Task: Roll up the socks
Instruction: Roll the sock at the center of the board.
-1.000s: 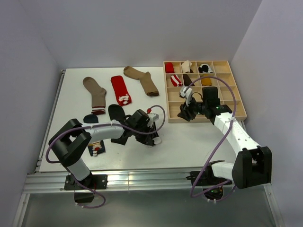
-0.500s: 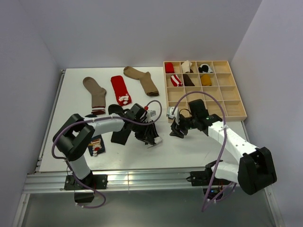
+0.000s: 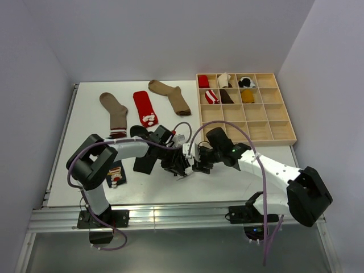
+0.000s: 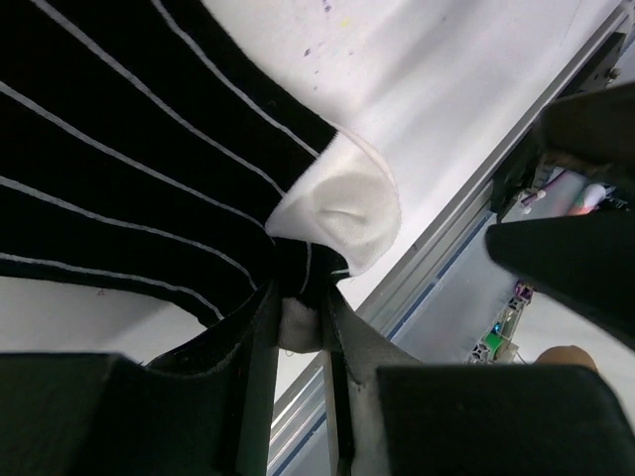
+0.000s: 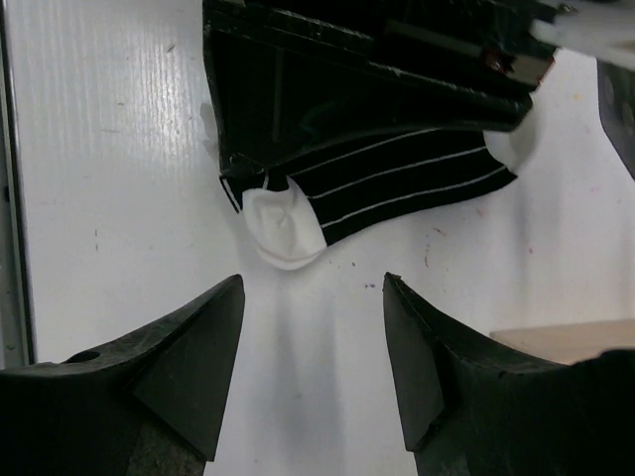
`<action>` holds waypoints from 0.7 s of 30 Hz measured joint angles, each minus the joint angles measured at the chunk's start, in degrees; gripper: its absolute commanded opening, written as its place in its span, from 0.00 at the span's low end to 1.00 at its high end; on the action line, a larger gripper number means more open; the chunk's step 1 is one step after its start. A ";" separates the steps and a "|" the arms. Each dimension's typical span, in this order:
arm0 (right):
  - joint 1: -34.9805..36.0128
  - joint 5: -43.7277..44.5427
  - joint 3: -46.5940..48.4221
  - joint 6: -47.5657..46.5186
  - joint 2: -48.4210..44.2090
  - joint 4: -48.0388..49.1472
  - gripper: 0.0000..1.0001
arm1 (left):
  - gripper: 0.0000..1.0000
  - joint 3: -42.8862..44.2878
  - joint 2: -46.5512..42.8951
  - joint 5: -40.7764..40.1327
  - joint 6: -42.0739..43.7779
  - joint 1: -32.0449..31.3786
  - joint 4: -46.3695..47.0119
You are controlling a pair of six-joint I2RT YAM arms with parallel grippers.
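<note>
Socks first, far left of the tabletop (image 3: 227, 182): a tan sock (image 3: 115, 114) lies flat, with a patterned navy sock (image 3: 116, 173) nearer the arm bases. A red sock (image 3: 145, 107) sits just right of the tan one, and a second tan sock (image 3: 170, 96) lies beyond it.

Centre now, and the left tool (image 4: 298, 317) has its jaws drawn in narrow, pinching a bunched fold of the striped sock (image 4: 119, 178). That is the black one with thin white lines. It spreads out under the left wrist near the middle of the tabletop, and its white toe (image 4: 337, 213) pokes out beside the fingers.

Right tool (image 5: 313, 288) next, and it's spread wide! Nothing sits between its fingers. It hovers over bare white surface, just short of that toe and not touching it.

Far right, the wooden tray (image 3: 287, 122) holds rolled bundles in its top compartments.
</note>
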 measured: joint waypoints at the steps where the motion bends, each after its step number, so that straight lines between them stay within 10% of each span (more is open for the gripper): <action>1: 1.27 0.94 -0.04 -0.15 0.72 0.55 0.66 | 0.27 -0.24 0.24 0.24 -0.13 0.04 0.22; 21: 15.47 12.90 0.33 -2.29 10.32 3.04 0.55 | 0.27 -2.16 1.31 4.11 -0.46 1.33 2.08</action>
